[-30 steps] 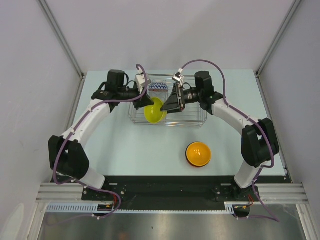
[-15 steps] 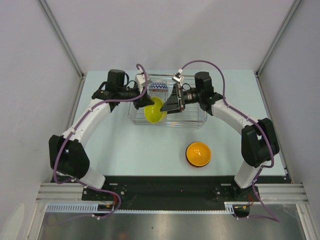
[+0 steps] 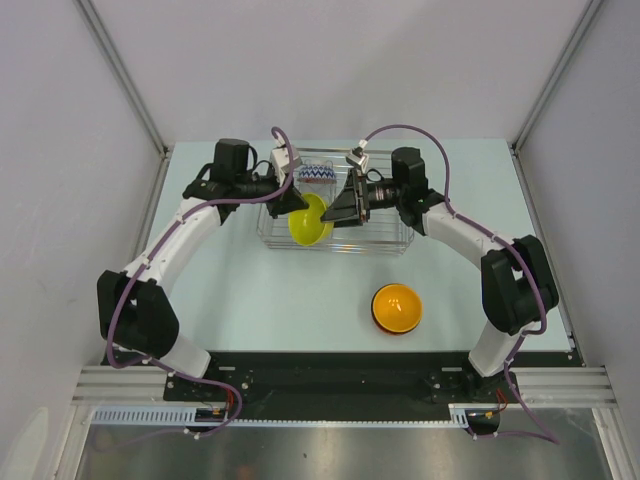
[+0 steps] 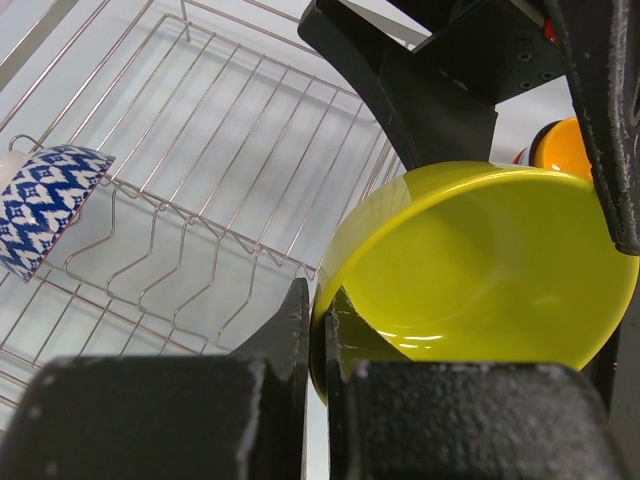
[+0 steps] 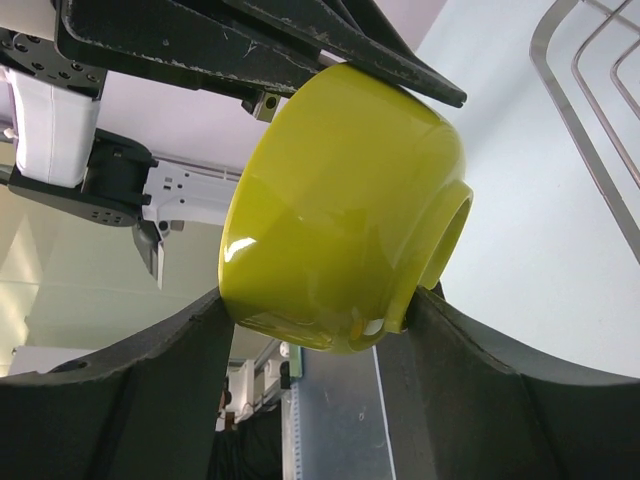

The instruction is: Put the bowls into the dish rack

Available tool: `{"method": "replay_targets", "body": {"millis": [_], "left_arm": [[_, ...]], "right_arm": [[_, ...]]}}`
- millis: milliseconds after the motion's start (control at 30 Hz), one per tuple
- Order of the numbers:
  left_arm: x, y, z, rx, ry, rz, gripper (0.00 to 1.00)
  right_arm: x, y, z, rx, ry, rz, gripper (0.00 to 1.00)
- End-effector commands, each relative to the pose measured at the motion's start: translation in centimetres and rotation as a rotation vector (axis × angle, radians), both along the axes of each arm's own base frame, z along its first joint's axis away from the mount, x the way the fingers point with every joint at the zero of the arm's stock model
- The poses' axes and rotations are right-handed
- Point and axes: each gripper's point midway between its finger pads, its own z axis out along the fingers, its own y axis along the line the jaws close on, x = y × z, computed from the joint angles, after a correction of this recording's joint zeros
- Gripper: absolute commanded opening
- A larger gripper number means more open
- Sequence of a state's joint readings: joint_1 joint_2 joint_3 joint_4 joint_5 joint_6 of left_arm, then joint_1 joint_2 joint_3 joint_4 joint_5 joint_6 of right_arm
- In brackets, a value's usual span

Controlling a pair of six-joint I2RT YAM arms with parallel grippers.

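The lime-yellow bowl (image 3: 312, 225) hangs tilted over the front left part of the silver wire dish rack (image 3: 385, 235). My left gripper (image 3: 297, 207) is shut on its rim, one finger inside and one outside, as the left wrist view (image 4: 318, 300) shows on the bowl (image 4: 480, 260). My right gripper (image 3: 340, 212) comes from the right. Its fingers (image 5: 322, 300) press the bowl's wall and foot (image 5: 340, 190). A bowl with a blue zigzag pattern (image 3: 318, 172) stands on edge in the rack's back left, and also shows in the left wrist view (image 4: 45, 205).
An orange bowl (image 3: 397, 306) sits on the table in front of the rack, to the right, nested in a red one whose rim shows beneath. The rack's dividers (image 4: 230, 130) to the right of the patterned bowl hold nothing. A rack corner (image 5: 590, 60) shows in the right wrist view.
The right arm's elbow has shifted slightly. The lime-yellow bowl and both grippers stay in nearly the same place over the rack.
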State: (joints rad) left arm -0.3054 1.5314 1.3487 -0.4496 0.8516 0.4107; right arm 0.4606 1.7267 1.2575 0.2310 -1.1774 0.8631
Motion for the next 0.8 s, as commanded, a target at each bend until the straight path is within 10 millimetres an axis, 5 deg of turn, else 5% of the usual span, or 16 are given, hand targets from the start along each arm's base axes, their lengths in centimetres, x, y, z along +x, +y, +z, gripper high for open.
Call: {"method": "replay_targets", "body": {"millis": [0, 267, 400, 667, 767], "left_arm": [[-0.01, -0.51, 1.47, -0.032, -0.057, -0.019, 0.0], [-0.06, -0.52, 1.3, -0.031, -0.048, -0.02, 0.0], [0.07, -0.46, 1.24, -0.025, -0.042, -0.013, 0.0], [0.11, -0.58, 1.19, -0.027, -0.027, -0.018, 0.46], [0.08, -0.71, 1.42, -0.036, -0.026, -0.023, 0.54]], "right_arm": [[-0.66, 0.22, 2.12, 0.054, -0.061, 0.034, 0.68], [-0.31, 0.09, 2.39, 0.074, -0.058, 0.022, 0.43], [-0.11, 0.19, 2.42, 0.079, -0.066, 0.019, 0.23], [0.1, 0.24, 2.01, 0.068, -0.07, 0.014, 0.05], [0.06, 0.28, 1.95, 0.065, -0.072, 0.016, 0.03]]}}
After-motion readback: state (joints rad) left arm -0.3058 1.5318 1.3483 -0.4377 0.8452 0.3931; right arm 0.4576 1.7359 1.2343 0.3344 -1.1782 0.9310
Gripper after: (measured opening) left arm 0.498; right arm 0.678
